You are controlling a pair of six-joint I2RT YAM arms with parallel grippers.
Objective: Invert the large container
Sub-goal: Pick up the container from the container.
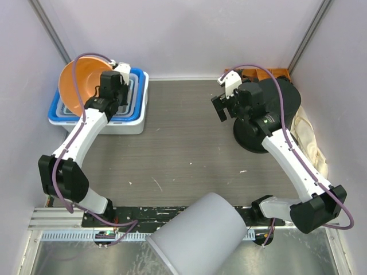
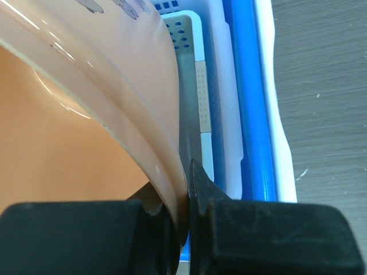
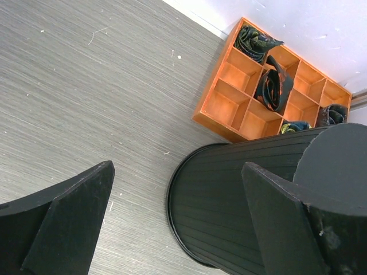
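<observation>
At the back left, the left tool [image 2: 180, 197] is pinching the rim of the bowl [image 2: 74, 149], one finger inside the wall and one outside. We see the orange bowl tipped up on its edge at the far left, its hollow facing left and up, not upside down. It leans over the stacked trays [image 1: 131, 127], white and blue with a perforated pale blue one innermost. The right tool [image 3: 176, 169] is spread wide and holds nothing, above the grey worktop [image 1: 183, 143] beside a black ribbed bin [image 3: 229, 195]. Past the bin, in the far right corner, sits an orange divider box [image 3: 269, 86] with dark rolls in some cells. At the near edge a grey cylinder [image 1: 198, 235] lies between the arm bases.
</observation>
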